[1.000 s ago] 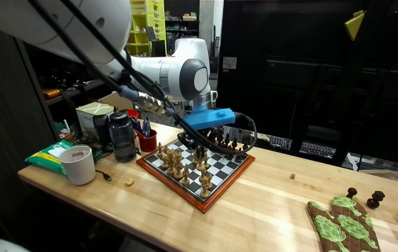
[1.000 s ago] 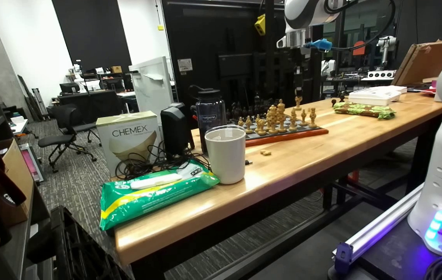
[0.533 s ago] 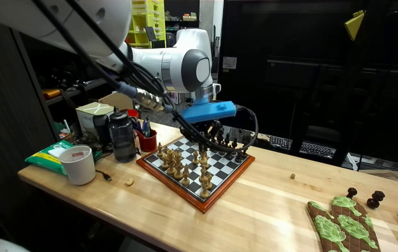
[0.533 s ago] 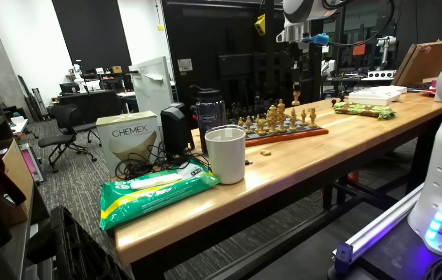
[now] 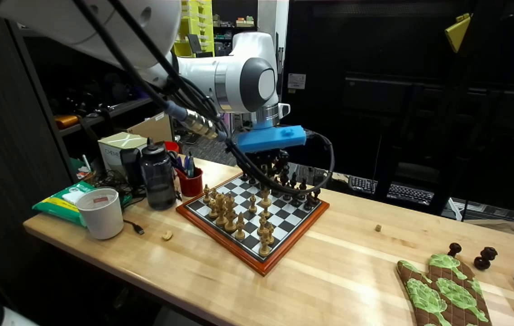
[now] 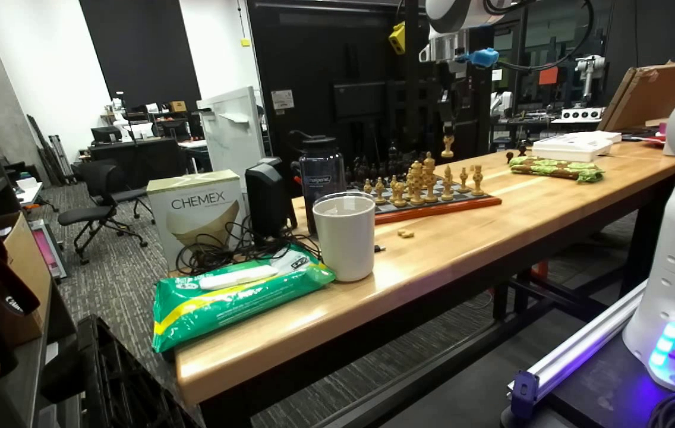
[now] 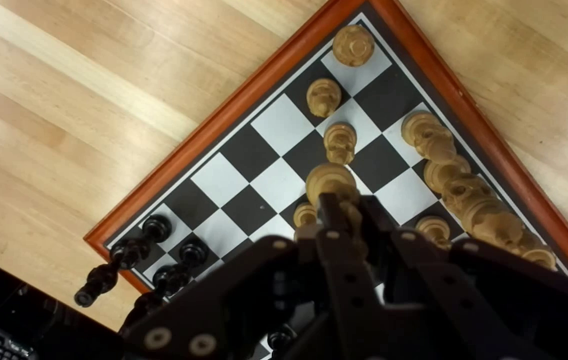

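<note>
My gripper [image 7: 351,202] is shut on a light wooden chess piece [image 7: 329,179] and holds it above the chessboard [image 7: 234,105]. In an exterior view the held piece [image 6: 447,147] hangs base down below the fingertips, near upright. In an exterior view cables hide most of the gripper [image 5: 264,170], and the held piece [image 5: 265,198] shows just below them. A light pawn [image 7: 305,215] stands on the board near the held piece in the wrist view. Other light pieces [image 5: 230,222] stand along one side; dark pieces [image 7: 157,228] stand along the opposite side.
A black bottle [image 5: 157,181], a red pen cup [image 5: 191,183], a white cup [image 5: 100,217] and a green wipes pack [image 5: 64,206] stand beside the board. A patterned mitt [image 5: 442,290] and two dark pieces [image 5: 485,258] lie at the table's other end.
My gripper has risen from the board with the light piece in it, lifting it clear of the squares and shifting slightly sideways. The other pieces have not moved.
</note>
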`<move>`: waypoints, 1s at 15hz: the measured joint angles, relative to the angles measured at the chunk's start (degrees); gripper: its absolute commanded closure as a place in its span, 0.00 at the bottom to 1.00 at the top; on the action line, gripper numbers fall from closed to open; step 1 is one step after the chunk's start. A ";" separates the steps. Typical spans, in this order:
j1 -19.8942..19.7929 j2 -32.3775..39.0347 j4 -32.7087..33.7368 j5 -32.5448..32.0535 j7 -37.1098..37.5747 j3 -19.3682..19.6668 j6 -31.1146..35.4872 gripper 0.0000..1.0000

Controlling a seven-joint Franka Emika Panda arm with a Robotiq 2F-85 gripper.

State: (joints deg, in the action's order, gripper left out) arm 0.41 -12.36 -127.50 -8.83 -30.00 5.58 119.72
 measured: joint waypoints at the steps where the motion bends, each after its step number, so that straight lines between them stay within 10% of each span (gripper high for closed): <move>1: 0.00 0.63 0.62 0.07 0.33 0.00 -0.26 0.96; 15: -1.05 10.28 10.29 3.40 1.72 0.00 -4.04 0.96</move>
State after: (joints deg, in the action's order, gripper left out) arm -0.64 -2.08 -117.21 -5.42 -28.27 5.58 115.68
